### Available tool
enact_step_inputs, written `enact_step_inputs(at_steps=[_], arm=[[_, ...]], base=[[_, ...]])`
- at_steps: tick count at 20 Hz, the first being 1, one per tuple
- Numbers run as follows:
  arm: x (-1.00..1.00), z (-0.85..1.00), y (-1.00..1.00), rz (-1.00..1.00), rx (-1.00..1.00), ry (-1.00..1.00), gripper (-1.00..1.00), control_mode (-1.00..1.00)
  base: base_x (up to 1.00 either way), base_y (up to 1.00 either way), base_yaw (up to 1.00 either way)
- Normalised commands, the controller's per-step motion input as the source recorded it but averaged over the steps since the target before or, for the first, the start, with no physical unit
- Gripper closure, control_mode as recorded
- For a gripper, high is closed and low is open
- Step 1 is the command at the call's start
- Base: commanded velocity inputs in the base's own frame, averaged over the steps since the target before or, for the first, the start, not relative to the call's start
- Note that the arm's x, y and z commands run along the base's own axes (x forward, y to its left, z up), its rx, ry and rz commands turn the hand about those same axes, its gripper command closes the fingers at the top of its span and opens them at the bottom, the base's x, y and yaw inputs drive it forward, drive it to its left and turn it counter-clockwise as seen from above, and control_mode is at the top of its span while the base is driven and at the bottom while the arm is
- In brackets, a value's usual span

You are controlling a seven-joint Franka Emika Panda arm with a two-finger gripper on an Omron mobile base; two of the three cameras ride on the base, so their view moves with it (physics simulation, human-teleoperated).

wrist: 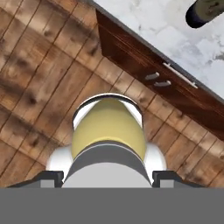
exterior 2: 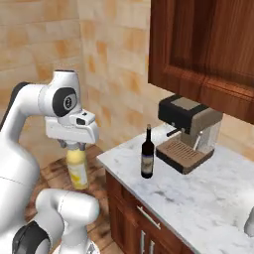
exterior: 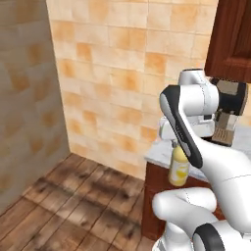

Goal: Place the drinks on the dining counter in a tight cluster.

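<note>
While the gripper hangs out past the marble counter's corner, over the wooden floor, its fingers are clamped on the top of the juice bottle, which dangles upright below the hand and touches nothing else. From the left base view the same yellow bottle shows beside the arm, in front of the counter's front edge and the brown cabinet under it. Looking down along the hand, the bottle sits squarely between the two dark fingertips, with floor planks beneath it and the cabinet's drawer front just beyond. A wine bottle stands upright near the counter's front edge, close to its left corner, just beside the coffee machine and apart from it; its dark base pokes into the hand view. A wall cabinet hangs above the machine, against the tiled wall.
</note>
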Motion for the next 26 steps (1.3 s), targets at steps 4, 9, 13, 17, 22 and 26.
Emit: enact_step_inputs(at_steps=[4,9,13,17,22,26], arm=[[0.0,0.0,0.0,0.0,0.0,0.0,1.0,1.0],[0.0,0.0,0.0,0.0,0.0,0.0,1.0,1.0],[0.0,0.0,0.0,0.0,0.0,0.0,1.0,1.0],[0.0,0.0,0.0,0.0,0.0,0.0,1.0,1.0],[0.0,0.0,0.0,0.0,0.0,0.0,1.0,1.0],[0.0,0.0,0.0,0.0,0.0,0.0,1.0,1.0]], base=[[-0.1,0.15,1.0],[-0.07,0.08,1.0],[-0.01,0.06,1.0],[0.0,0.03,1.0],[0.03,0.0,0.97],[0.13,0.0,0.92]])
